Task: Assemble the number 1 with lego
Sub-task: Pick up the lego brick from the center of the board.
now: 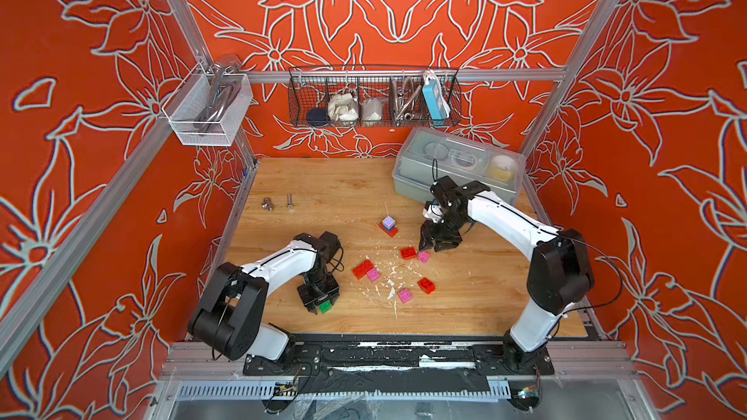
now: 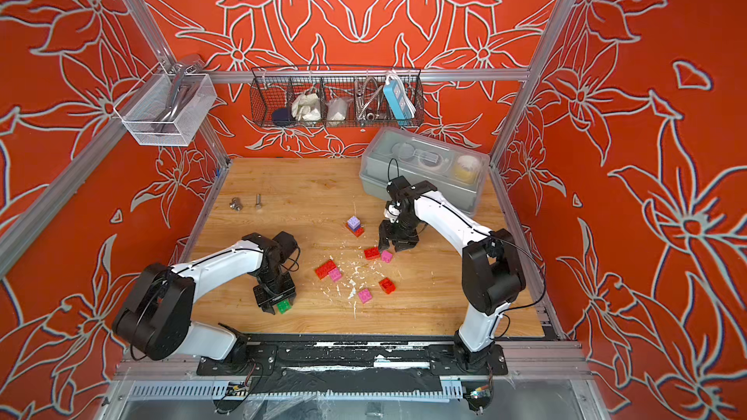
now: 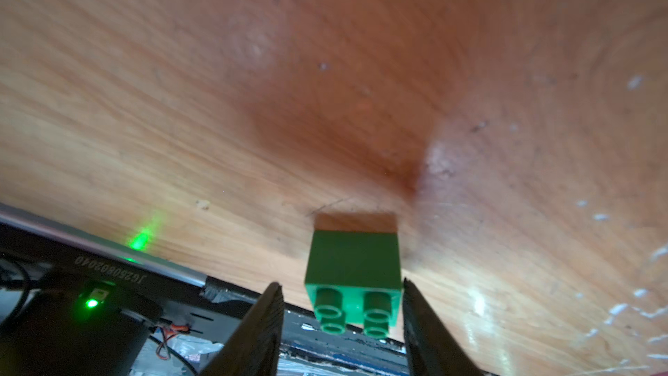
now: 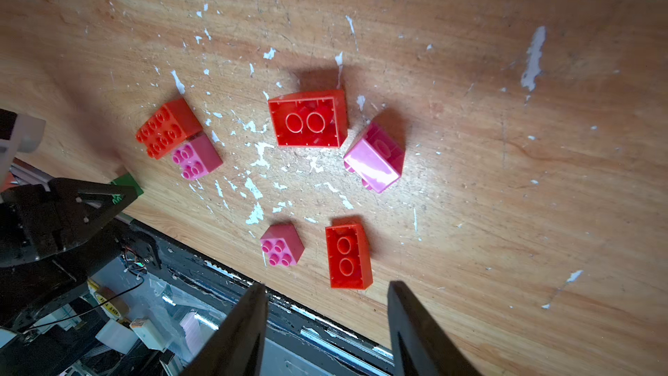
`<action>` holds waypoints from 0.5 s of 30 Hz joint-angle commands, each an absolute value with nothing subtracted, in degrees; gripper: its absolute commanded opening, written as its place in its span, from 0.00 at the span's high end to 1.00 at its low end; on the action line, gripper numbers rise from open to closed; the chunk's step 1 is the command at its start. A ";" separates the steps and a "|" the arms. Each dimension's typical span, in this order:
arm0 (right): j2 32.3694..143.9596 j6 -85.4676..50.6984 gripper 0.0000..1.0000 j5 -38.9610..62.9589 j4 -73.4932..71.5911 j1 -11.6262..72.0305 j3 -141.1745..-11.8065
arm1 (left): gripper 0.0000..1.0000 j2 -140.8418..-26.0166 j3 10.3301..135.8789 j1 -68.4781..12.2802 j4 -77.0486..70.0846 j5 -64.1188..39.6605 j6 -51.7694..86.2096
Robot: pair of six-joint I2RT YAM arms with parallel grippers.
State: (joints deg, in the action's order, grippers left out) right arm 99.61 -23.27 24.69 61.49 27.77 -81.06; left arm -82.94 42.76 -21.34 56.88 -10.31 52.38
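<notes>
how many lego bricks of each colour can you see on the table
red bricks: 4 (one under the stack)
pink bricks: 3
lilac brick: 1
blue brick: 1
green brick: 1
total: 10

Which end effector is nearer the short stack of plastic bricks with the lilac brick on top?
Right. The right end effector hovers beside the lilac-topped brick stack, on the robot's right of it. The left end effector is farther off, straddling a green plastic brick.
</notes>
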 commanded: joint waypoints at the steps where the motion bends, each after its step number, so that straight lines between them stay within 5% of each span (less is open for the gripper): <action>1: 98.79 -23.73 0.42 25.49 62.06 27.38 -81.41 | 0.54 -83.48 42.52 -21.53 55.70 -9.62 51.57; 8: 99.10 -23.56 0.43 25.26 63.05 27.00 -83.48 | 0.72 -85.16 43.23 -21.53 54.54 -9.73 50.46; 15: 99.93 -22.79 0.43 24.62 64.82 26.63 -87.19 | 0.76 -84.57 51.26 -21.11 61.05 -5.96 47.22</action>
State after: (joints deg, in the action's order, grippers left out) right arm 99.63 -23.22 24.73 62.61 27.09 -84.88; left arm -84.73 47.05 -21.34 57.14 -8.78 49.50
